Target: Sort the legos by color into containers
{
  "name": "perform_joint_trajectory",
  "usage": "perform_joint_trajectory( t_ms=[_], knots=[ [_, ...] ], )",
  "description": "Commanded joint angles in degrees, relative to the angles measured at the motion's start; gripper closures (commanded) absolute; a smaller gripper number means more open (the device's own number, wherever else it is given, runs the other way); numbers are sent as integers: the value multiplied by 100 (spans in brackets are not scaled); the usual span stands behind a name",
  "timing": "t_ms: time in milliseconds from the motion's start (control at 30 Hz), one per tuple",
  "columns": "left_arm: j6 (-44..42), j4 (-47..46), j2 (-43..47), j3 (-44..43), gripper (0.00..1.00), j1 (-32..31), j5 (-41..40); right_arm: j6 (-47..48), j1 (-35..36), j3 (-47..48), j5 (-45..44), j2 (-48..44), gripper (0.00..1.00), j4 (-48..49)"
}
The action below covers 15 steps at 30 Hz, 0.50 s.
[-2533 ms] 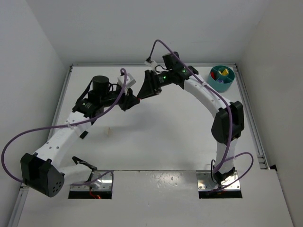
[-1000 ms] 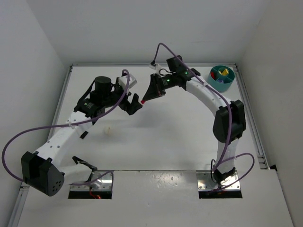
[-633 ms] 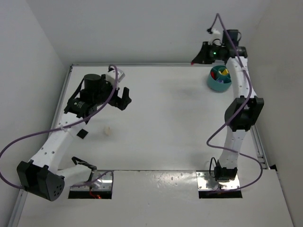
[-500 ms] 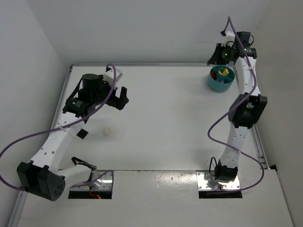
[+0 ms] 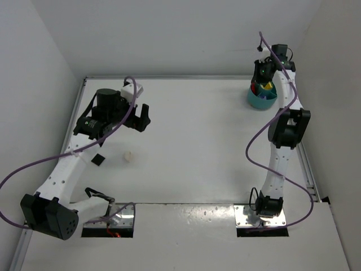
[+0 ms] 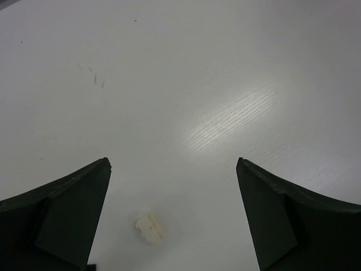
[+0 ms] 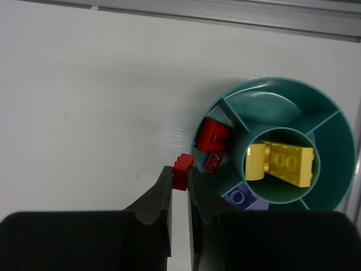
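A small red lego (image 7: 182, 168) is pinched between the fingertips of the right gripper (image 7: 179, 176), with the jaws drawn in until only the brick's width separates them. In the right wrist view the held brick is seen just outside the left rim of the teal dish (image 7: 271, 82), beside the wedge in which two more red bricks (image 7: 213, 136) are lodged. Whether the brick is over the rim or over the table (image 5: 197, 141) cannot be told. A yellow brick (image 7: 281, 163) is held in the round middle compartment, and pale purple bricks (image 7: 241, 198) are partly seen in a neighbouring wedge, cut off by the right finger. The dish is placed at the far right corner of the table, close to the back wall.

On the left side of the table the left gripper (image 6: 172, 164) is held above the surface with its fingers spread wide and nothing between them. A cream-white brick (image 6: 149, 228) is seen on the table below, nearer the left finger and untouched. A small black square (image 5: 98, 160) is seen on the table to the left of that brick.
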State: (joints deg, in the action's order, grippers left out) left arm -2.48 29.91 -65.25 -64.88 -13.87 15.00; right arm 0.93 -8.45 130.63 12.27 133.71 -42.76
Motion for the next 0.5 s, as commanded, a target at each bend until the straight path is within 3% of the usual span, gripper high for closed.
perform_joint_trajectory(
  t_ms=[0,467],
  knots=[
    [72,-100,-48,-77,0,60,-24,83,-17,305,-489,49,100,321],
    [239,-100,-207,-77,0,60,-147,83,-17,253,-665,155,100,374]
  ],
)
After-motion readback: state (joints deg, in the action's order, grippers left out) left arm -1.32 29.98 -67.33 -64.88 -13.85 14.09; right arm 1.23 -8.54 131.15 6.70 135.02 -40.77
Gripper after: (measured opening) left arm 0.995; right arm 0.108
